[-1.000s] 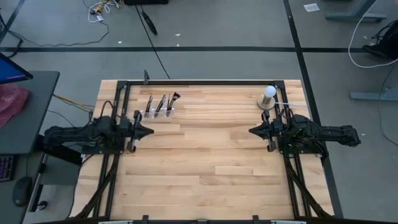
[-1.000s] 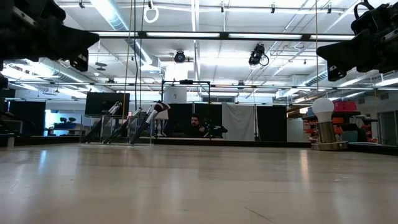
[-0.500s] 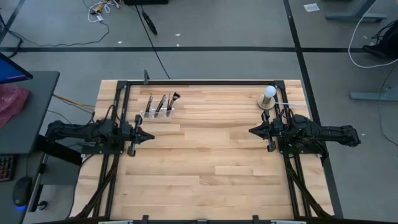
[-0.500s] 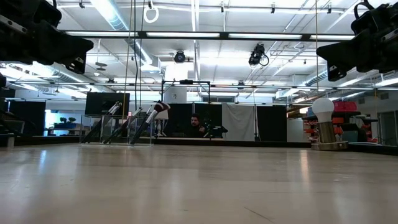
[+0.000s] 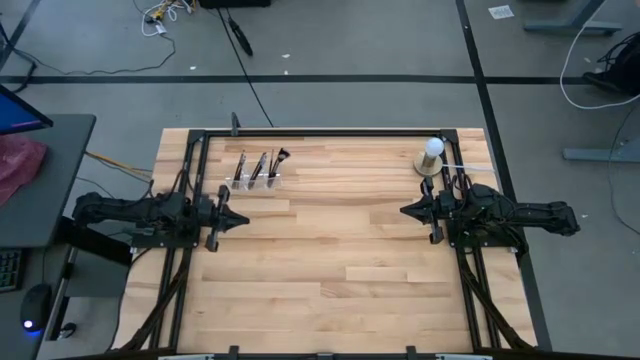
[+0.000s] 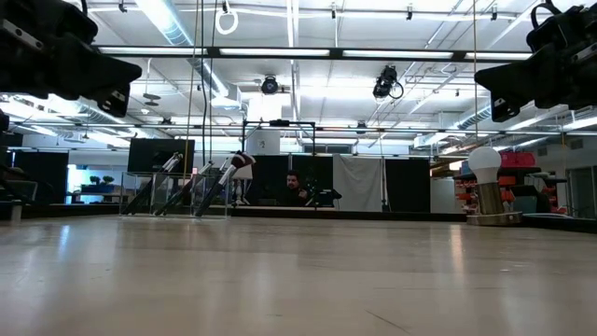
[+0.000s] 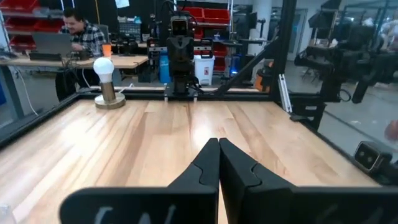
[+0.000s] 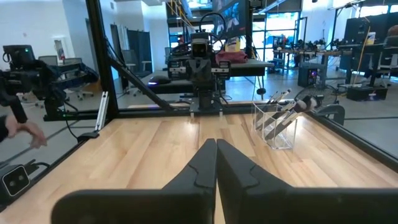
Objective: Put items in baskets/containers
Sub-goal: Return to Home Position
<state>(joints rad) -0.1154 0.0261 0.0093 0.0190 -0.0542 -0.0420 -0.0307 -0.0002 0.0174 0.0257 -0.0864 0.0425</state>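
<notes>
both jaws shut and empty; brushes [image 5: 262, 165] in clear holder [image 5: 257, 182]
left jaws sit mid-left of the high frame, right jaws mid-right, each pair closed tip to tip. the brushes, seemingly four, lean inside the holder on the surface [image 5: 330, 260], upper left of the frame.

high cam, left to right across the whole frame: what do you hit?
Grey desk → left gripper, shut → clear holder with brushes → right gripper, shut → white cable on the floor. The bulb lamp overlaps the right gripper, so it is skipped.
</notes>
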